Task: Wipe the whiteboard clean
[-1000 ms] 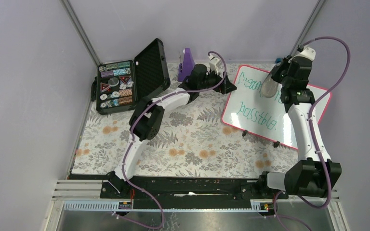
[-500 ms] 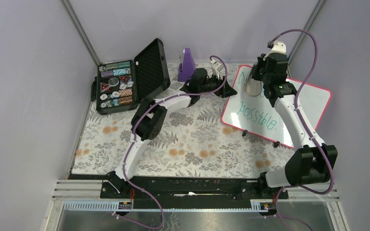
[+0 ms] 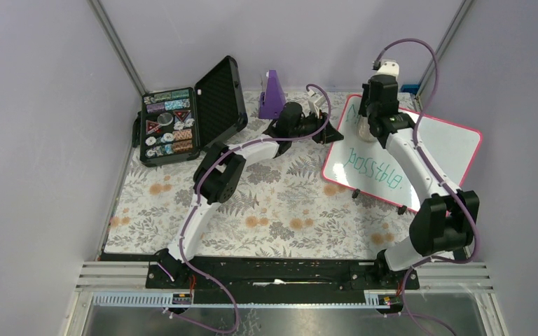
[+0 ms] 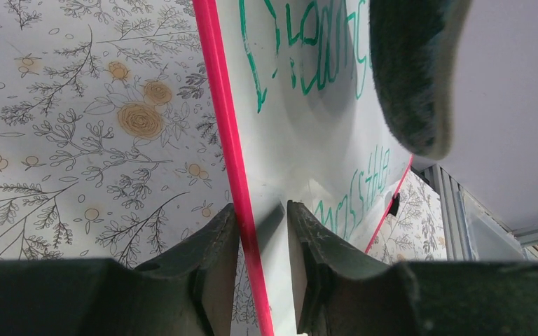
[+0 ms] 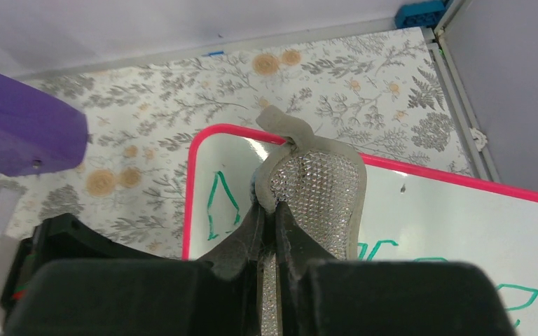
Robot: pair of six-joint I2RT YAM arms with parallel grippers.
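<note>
Left arm: reaches from its base at the near left edge up to a raised elbow. It then runs across the floral-patterned worktop (image 3: 266, 203) to the far middle, wrist pointing right.
Left tool (image 4: 259, 210): narrow, closing on the left edge of the large glossy white whiteboard with a thin pink-red frame (image 3: 434, 150). One finger is at the outside of the frame, the other over the white face.
Right arm: rises from the near right, its forearm passing above the board, wrist bent down over the board's far-left corner.
Right tool (image 5: 274, 210): pinched tight on a grey oval sponge with a glittering face (image 5: 319, 196), held upright at the board's far-left corner; contact cannot be told.
Whiteboard position: far right of the worktop, turned at a slant, green handwriting on its left half.
Edges: the board's right corner lies close to the right wall, its left edge at the left tool.
Open room: bare patterned cloth spreads before the board and across the middle. An open black case of coloured chips (image 3: 182, 119) sits well apart at far left. A purple wedge-shaped object (image 3: 273, 94) stands just behind the left wrist.
</note>
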